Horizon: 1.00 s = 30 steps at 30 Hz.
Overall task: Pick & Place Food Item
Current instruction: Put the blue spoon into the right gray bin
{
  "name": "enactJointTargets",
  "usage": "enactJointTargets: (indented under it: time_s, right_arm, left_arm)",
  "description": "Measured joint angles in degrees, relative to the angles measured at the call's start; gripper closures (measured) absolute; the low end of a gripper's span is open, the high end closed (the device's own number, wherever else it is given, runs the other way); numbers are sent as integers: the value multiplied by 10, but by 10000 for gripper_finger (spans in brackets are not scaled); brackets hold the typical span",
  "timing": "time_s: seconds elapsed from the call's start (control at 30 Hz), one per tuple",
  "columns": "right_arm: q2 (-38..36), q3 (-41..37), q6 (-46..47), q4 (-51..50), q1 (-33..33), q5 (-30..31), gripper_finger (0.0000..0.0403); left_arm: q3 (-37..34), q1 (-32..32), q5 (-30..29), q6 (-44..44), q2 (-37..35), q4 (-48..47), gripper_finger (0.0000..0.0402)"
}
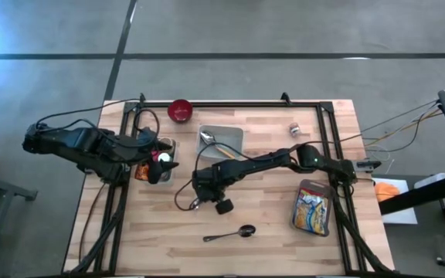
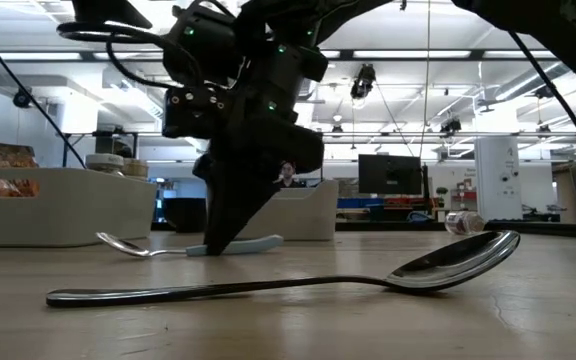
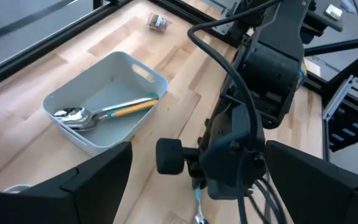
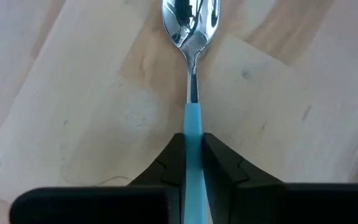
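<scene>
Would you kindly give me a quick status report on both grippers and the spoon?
Right gripper shut on blue-handled spoon, spoon lying flat on table. Left gripper open, waiting at table's left side. Nothing blocking the spoon.

From overhead you can see only a bit of the blue-handled spoon's bowl; the right arm's wrist covers the rest. The right gripper (image 4: 192, 152) pinches the blue handle, and the handle's tail end runs off the wrist picture's edge between the fingers. In the low view the dark gripper body blocks the middle of that spoon, but the bowl and most of the handle poke out. The small object (image 1: 293, 130) on the far right of the table is a clear jar. The left gripper (image 3: 191, 186) shows its two fingers spread apart, tips in view. The clutter by the left arm is half buried under it.
</scene>
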Motion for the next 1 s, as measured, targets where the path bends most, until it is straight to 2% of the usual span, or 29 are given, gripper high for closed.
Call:
enactJointTargets:
  time_s: [0.1,0.3,0.5,0.63,0.83,1.0]
  right_arm:
    - [-5,8,29,-19,2,11,379]
    - [-42,2,97,-35,3,75,379]
    - [-98,-27,136,-26,2,80,379]
    - [-152,-58,146,-17,0,115,379]
    - [-250,-142,178,62,-22,131,379]
    - [-320,-223,223,151,-73,136,379]
  left_arm:
    - [0,0,0,-3,-1,-2,30]
    - [0,0,0,-3,-1,-3,30]
    - [0,0,2,-3,-1,-7,30]
    - [0,0,2,-3,-3,-9,30]
    - [0,0,2,-3,-3,-11,30]
    - [0,0,1,-3,-3,-12,30]
